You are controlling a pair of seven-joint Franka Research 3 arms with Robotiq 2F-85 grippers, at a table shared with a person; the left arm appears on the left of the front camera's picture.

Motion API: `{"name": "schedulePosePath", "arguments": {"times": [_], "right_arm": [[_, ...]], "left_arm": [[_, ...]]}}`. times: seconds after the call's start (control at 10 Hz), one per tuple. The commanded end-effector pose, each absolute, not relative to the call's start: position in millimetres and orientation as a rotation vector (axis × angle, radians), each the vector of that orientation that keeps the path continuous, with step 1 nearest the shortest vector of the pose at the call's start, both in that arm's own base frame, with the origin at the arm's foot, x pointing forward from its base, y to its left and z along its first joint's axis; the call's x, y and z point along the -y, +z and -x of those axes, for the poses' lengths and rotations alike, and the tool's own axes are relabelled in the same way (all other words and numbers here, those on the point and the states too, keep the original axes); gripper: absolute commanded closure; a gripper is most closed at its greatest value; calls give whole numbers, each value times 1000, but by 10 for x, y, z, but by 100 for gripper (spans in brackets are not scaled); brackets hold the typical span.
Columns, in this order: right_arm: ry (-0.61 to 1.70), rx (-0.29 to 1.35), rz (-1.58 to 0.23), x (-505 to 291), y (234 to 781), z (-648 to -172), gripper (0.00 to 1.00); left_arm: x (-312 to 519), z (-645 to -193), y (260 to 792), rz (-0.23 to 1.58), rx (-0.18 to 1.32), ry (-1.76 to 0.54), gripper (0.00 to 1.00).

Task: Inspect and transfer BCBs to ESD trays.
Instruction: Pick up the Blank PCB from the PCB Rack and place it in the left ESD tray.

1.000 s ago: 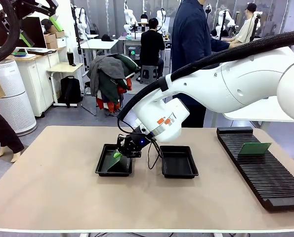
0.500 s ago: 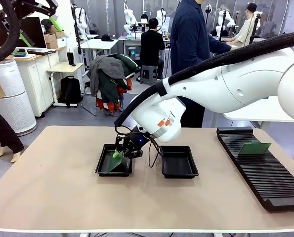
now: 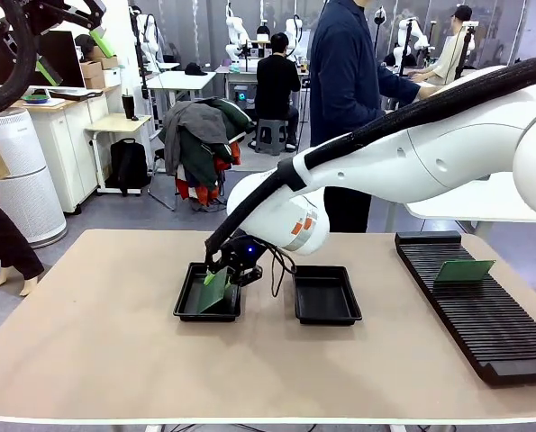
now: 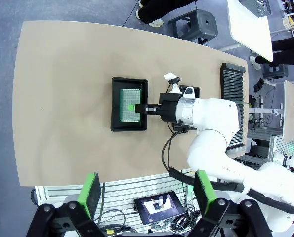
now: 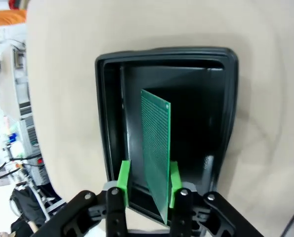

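Over tray, flanks tilted BCB with right gripper fingers narrowly apart; could snag it, leaving it propped on rim.

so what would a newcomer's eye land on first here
The big white right arm reaches in from the right, its gripper low over the left ESD tray at mid-table. A green BCB stands tilted in that tray between the gripper's green pads, with a gap on one side. Farther right, a second BCB stands in the long black rack.
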State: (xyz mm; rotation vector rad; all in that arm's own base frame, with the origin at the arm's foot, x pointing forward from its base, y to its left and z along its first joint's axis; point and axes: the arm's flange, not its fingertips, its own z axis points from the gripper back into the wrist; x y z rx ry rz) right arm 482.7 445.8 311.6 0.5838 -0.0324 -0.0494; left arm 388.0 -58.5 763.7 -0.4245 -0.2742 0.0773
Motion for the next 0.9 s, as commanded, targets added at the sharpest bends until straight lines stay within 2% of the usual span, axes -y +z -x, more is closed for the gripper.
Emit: {"name": "schedulePosePath", "arguments": {"times": [0.0,0.4,0.8], "right_arm": [[-58,38,-451,-4599,3322,-4841,52],[-59,66,-261,-4737,3647,-4785,36],[-63,41,-117,-4666,3920,-4708,1]], "left_arm": [[573,-3881,7630,428,275,82,0],[573,-3881,7630,428,275,82,0],[573,-3881,7630,428,275,82,0]]}}
